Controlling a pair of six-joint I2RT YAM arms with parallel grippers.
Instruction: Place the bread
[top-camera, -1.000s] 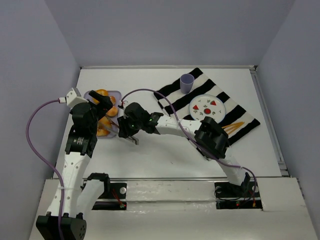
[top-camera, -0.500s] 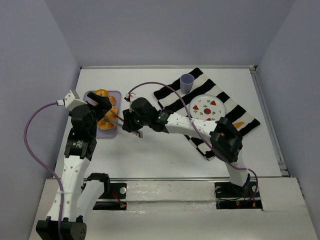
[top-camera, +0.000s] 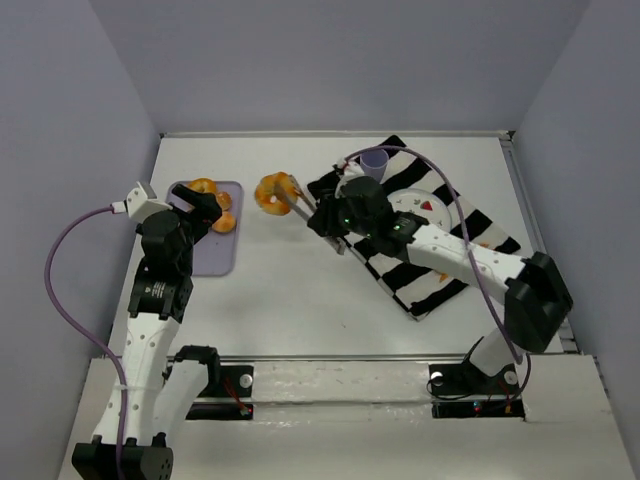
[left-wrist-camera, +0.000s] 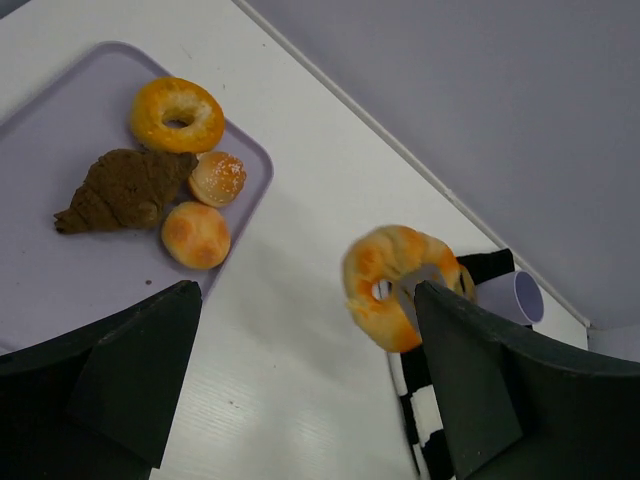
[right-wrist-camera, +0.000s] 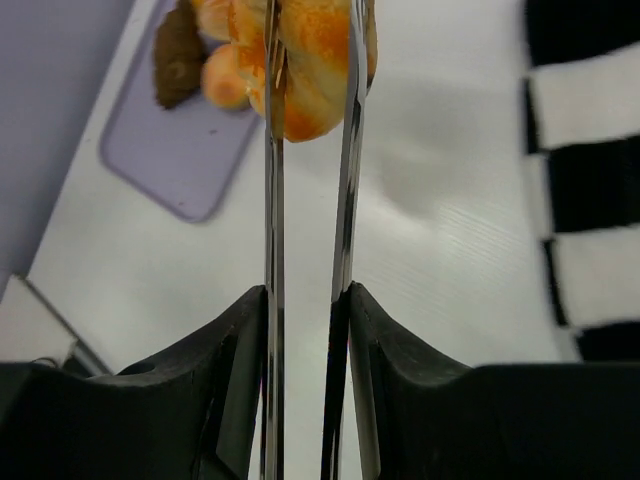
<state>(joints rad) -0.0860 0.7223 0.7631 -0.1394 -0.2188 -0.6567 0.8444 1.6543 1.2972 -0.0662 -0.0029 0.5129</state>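
1. Bottom of the overhead view, nearest: both bases, bolted at the near edge of the white surface (top-camera: 300, 310).
2. Lower left: left arm (top-camera: 150, 300). Rises almost straight up the frame with a lilac cable looping beside it, and ends over the far end of the lilac tray (top-camera: 215, 258).
3. Left pincer (top-camera: 208, 210): released. Dark fingers (left-wrist-camera: 130, 380) spread wide at the bottom corners of its own view, nothing between them.
4. Lower right: right arm (top-camera: 450, 255). Leans up and left from the base, elbow out to the right, forearm stretched across the striped cloth (top-camera: 440, 290) toward upper centre.
5. Right pincer (top-camera: 292, 204): clenched on a ring of bread (top-camera: 275, 192). Thin metal fingers (right-wrist-camera: 272, 200) run nearly parallel and pinch the ring's side at the top of the wrist view.
6. Held up off the surface, upper centre, between tray and cloth, touching neither. Golden-orange, glossy, paler in patches, hole visible, tipped on edge.
7. Upper left, on the tray's far end: second ring (left-wrist-camera: 178, 114), two round buns (left-wrist-camera: 196, 234) just beside it, and a dark brown croissant (left-wrist-camera: 125, 188) against them.
8. Farther right: white plate (top-camera: 432, 208) half hidden behind the arm, lilac cup (top-camera: 373, 160) at the cloth's far edge.
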